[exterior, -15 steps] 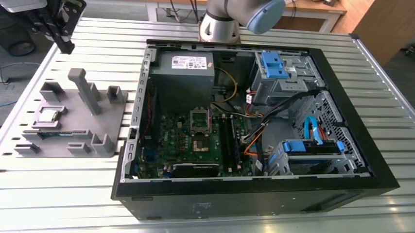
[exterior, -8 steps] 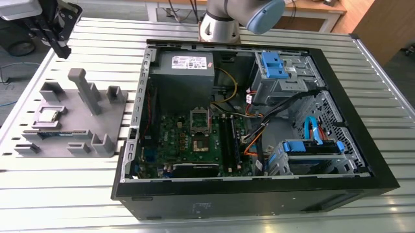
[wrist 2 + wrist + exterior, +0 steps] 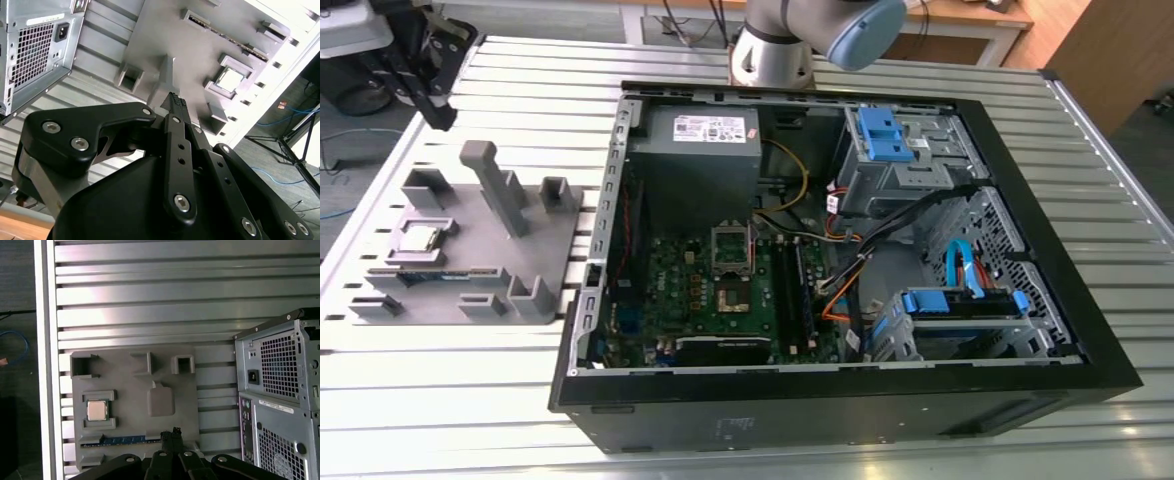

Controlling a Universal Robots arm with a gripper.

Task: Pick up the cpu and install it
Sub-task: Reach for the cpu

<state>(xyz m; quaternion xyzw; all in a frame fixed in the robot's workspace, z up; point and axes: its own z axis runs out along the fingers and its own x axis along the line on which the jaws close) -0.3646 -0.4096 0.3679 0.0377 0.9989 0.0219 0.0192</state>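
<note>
Gripper (image 3: 170, 434), tips pressed together and empty, hovers above the grey holder (image 3: 520, 262). In the exterior view, at the case's (image 3: 854, 400) nine o'clock, the cpu (image 3: 423, 238) lies flat in its pocket. Lifting it well likely means spreading wide, descending squarely and pinching opposite edges.

Black screw-studded claw (image 3: 174, 101); silver arm (image 3: 770, 58), pale-blue cap (image 3: 865, 30)

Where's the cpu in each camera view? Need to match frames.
Exterior view: the small silvery square cpu sits in a pocket of the grey moulded holder tray, to the exterior view's left of the open black computer case.
First wrist view: cpu in the same framed pocket.
Second wrist view: cpu in that pocket.
Shared landmark: the tray's tall grey post.
</note>
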